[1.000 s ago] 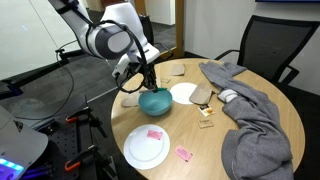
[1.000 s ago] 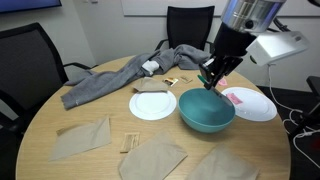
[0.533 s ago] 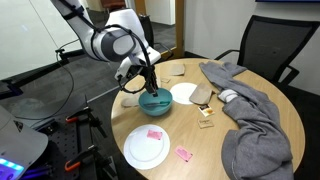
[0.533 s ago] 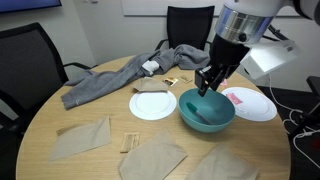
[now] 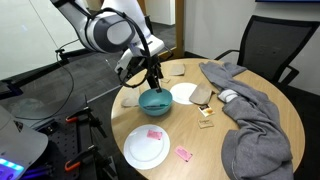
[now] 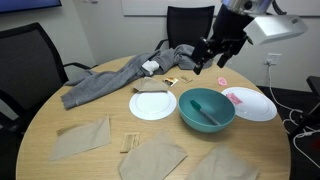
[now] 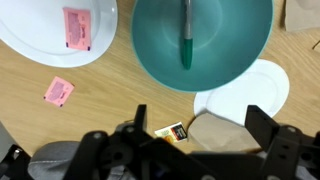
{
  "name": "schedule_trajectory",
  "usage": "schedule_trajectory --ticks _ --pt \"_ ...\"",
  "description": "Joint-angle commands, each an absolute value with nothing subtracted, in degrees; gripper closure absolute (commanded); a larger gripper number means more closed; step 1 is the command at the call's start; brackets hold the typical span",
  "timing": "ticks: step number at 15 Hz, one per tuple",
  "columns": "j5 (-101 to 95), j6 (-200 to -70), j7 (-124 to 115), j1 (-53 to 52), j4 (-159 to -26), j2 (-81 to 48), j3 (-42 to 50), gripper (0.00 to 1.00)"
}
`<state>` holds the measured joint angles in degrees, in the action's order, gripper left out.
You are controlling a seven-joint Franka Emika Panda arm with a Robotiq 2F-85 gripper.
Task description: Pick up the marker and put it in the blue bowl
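Note:
The blue bowl [image 5: 155, 101] [image 6: 207, 108] stands on the round wooden table. The green marker [image 6: 205, 107] [image 7: 186, 35] lies inside it, lighter tip toward the bowl's middle. In the wrist view the bowl's teal wall [image 7: 235, 45] fills the top centre. My gripper [image 5: 153, 73] [image 6: 208, 64] [image 7: 200, 125] hangs above the bowl and apart from it. It is open, with nothing between its dark fingers [image 7: 140, 118].
A white plate [image 5: 146, 148] [image 7: 35, 35] carries a pink packet [image 7: 78, 25]; another pink packet [image 7: 58, 91] lies on the wood. A second white plate [image 6: 153, 105] [image 7: 255, 90], brown napkins [image 6: 80, 138], a grey cloth [image 5: 250, 120] [image 6: 110, 82] and chairs [image 6: 188, 25] surround the bowl.
The gripper went from shut on the marker to open. The marker dropped into the bowl and the gripper rose away from it.

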<state>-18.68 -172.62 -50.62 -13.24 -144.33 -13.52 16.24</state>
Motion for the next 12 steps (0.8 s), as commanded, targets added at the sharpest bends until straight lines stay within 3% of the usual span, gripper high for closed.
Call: schedule_trajectory --ticks 1,12 --pt "-17.4 -166.1 -45.0 -10.6 -147.0 -5.0 14.8 0.0" --pt "-7.8 -148.2 -25.2 -1.0 -144.7 6.4 5.0 0.0"
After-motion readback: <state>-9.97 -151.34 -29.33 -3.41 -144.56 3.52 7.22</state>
